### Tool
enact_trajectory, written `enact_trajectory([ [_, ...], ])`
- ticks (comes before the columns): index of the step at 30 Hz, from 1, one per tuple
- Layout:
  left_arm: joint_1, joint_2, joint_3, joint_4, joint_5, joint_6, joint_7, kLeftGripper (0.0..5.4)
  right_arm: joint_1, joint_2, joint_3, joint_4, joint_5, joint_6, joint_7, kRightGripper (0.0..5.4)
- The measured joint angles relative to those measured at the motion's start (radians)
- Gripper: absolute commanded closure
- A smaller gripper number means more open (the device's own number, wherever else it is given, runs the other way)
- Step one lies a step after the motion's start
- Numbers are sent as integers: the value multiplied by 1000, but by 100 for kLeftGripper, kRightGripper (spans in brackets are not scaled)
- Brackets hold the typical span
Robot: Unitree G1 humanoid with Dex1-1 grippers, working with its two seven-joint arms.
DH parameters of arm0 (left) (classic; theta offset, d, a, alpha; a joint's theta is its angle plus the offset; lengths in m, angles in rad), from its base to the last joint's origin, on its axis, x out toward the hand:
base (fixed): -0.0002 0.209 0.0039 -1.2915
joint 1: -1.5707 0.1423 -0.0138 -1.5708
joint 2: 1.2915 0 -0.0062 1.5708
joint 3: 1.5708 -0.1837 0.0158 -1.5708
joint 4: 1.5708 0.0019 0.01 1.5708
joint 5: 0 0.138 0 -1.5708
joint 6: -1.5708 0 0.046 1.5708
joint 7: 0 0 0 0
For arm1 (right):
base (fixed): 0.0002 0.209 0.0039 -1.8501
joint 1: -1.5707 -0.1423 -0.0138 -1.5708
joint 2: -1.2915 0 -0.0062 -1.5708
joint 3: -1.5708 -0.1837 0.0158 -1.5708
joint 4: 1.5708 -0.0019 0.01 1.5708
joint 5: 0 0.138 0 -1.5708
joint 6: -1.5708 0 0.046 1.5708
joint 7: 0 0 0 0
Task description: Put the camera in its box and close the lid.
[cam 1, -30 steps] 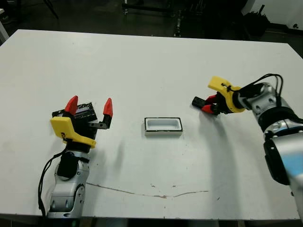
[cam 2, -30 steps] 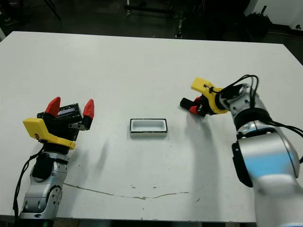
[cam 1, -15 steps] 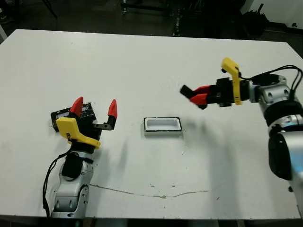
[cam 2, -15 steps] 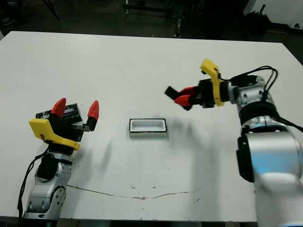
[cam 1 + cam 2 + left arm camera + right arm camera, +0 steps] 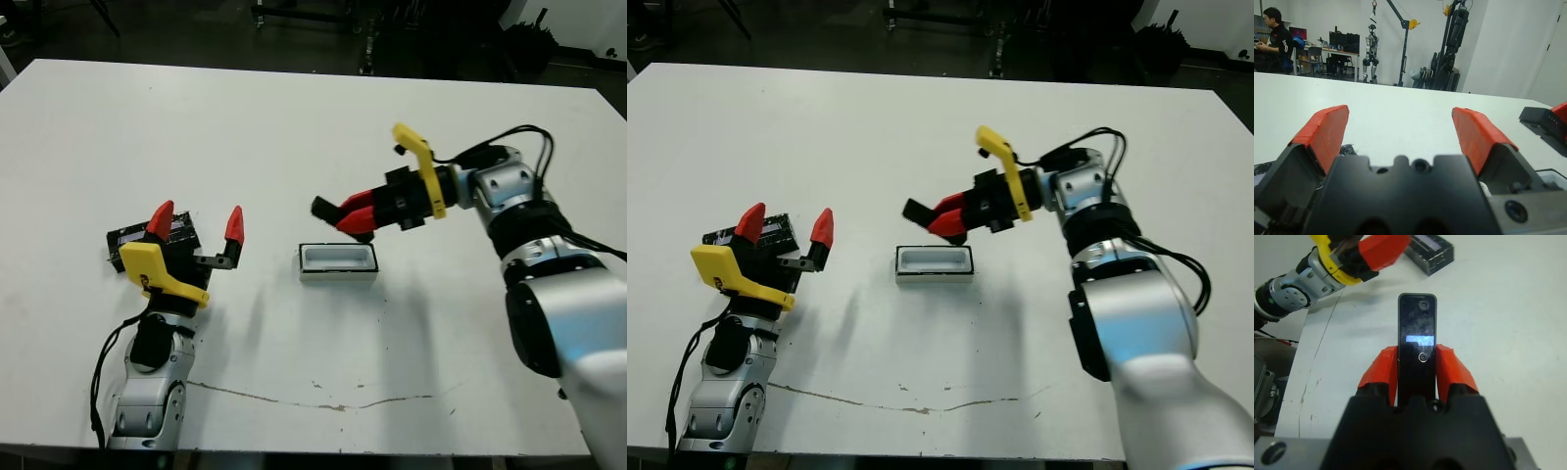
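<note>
White desk (image 5: 294,127) fills the head view, matte and bare but for a faint brown scratch near the front edge. At its middle sits the box (image 5: 338,261), a small shallow tray with white lining and a thin dark rim, its long axis running left to right.

Raised off the desk just above and behind the box's left end is the camera (image 5: 325,208), a slim matte-black bar. The right gripper (image 5: 355,215) clamps it between 2 red fingers; in the right wrist view the bar sticks out well past the fingertips, with a small lens ring at its far end and a pale reflection on its face. The bar points leftward at a slant across the gripper's fingers and tilts slightly, so its long axis lies roughly along the box's. It is not yet inside. Judging from this, the next move is a short descent, with the bar levelled and shifted a little rightward to match the tray.

The left gripper (image 5: 194,223) hovers well left of the box, its 2 red fingers spread wide and holding nothing. Just behind it on the desk lies the lid (image 5: 171,234), a thick black box-shaped cover with a glossy top. The left arm is nearer the lid, the right nearer the box.
</note>
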Motion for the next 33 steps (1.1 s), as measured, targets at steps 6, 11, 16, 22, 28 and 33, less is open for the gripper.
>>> enact_trajectory([
  [6, -10, 0, 0, 2, -1, 1, 0, 0, -14, 21, 49, -1, -22, -5, -1, 369],
  [11, -10, -1, 0, 2, 0, 1, 0, 0, -24, 22, 75, 1, -40, -30, -17, 369],
  [16, -12, -1, 0, 2, 2, 1, 0, 0, -24, 22, 88, 10, -57, -77, -52, 369],
  [22, -14, -1, 2, 12, 0, 0, -2, 0, -24, 21, 96, 31, -66, -87, -71, 369],
  [28, -15, -1, 2, 22, 4, -5, -2, 0, -24, 21, 101, 42, -66, -105, -64, 369],
  [33, -15, -1, 3, 25, 3, -5, -2, 0, -20, 22, 104, 44, -67, -110, -64, 369],
])
